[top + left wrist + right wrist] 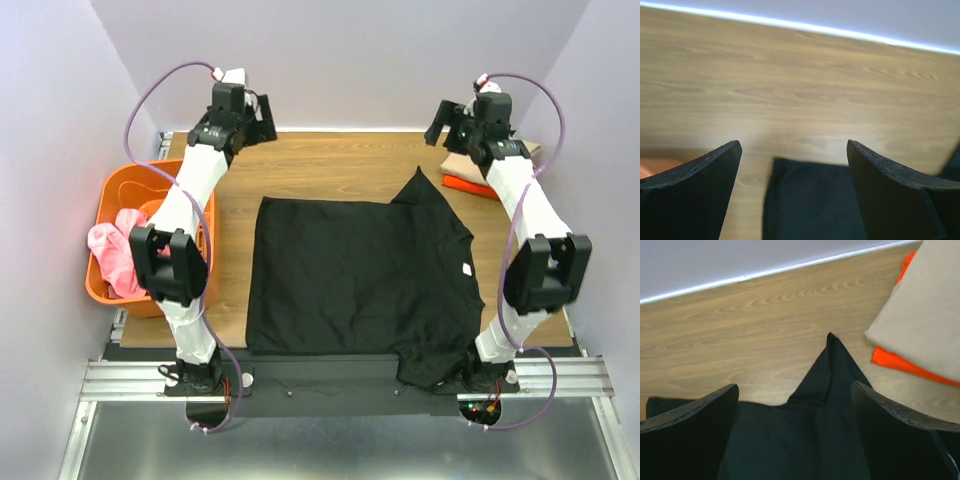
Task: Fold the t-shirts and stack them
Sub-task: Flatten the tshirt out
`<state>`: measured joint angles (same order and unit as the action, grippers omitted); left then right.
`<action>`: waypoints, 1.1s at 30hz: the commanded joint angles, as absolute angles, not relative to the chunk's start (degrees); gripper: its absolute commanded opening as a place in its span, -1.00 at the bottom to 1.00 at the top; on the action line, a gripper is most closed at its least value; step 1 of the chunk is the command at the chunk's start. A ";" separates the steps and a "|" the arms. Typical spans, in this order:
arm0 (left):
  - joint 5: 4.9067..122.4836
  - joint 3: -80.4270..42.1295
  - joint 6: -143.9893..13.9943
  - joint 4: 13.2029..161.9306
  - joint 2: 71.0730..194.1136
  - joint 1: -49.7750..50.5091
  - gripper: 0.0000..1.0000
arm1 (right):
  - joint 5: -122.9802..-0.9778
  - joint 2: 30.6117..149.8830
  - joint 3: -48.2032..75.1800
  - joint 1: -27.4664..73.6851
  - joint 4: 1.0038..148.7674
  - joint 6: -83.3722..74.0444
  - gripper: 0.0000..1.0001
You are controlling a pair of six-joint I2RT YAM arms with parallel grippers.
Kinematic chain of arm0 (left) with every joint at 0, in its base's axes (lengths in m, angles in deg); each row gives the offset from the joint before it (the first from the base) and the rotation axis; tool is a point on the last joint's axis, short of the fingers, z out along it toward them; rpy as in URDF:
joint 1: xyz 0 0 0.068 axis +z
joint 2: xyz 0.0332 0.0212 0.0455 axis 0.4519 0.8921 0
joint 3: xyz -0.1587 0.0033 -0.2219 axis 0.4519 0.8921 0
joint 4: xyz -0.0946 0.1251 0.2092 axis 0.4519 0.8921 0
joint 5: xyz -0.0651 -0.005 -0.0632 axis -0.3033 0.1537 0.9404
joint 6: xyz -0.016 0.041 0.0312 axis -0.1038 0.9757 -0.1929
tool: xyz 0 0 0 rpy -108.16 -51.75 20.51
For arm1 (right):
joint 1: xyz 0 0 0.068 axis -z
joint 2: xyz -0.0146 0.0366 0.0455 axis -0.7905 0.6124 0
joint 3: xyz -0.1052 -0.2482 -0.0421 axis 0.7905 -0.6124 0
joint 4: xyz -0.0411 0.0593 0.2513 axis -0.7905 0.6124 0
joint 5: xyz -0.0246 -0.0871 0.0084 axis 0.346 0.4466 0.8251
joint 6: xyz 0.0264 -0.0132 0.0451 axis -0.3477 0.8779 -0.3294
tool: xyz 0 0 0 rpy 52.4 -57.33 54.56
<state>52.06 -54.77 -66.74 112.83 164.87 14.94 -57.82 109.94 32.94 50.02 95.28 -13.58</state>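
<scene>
Lying flat across the middle of the wooden table (330, 165), the black t-shirt (350, 280) is spread out and not yet folded. Its small white neck tag (466, 269) sits toward the right side, and one sleeve (420, 190) points as a peak toward the far edge. The near right part of the shirt hangs over the near edge of the table, by the base of the right arm.

At the far right corner, the tan t-shirt (925, 315) lies folded on top of the orange t-shirt (905, 364), whose bright edge shows beneath it. This stack is near the black sleeve but apart from it.

The left gripper (792, 144) hovers above the far left part of the table. Its jaws stand wide apart and hold nothing; its wrist view shows bare wood and the far left corner of the black cloth below.

The right gripper (795, 386) hangs above the far right part of the table, over the peaked sleeve. Its jaws are likewise spread wide and empty, with no cloth between them.

An orange plastic basket (115, 190) stands at the left edge of the table and contains a pink cloth (112, 255).
</scene>
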 commanded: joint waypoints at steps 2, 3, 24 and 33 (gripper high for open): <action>58.68 -38.42 -74.23 104.71 157.91 9.30 0.97 | -62.60 106.29 21.11 50.39 93.27 -12.00 0.96; 59.47 -36.73 -75.03 102.87 157.56 8.68 0.97 | -62.95 106.11 19.69 50.39 93.19 -12.17 0.96; 62.37 -33.54 -80.40 99.16 171.52 6.47 0.97 | -63.22 118.67 15.89 50.21 91.25 -12.26 0.93; 66.94 -37.67 -78.47 101.01 177.24 11.39 0.97 | -59.88 126.40 20.29 48.02 91.43 -13.05 0.93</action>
<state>64.41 -34.86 -79.98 99.80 176.32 9.00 -62.06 123.27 17.62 49.41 93.08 -12.66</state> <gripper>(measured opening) 0.985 0.964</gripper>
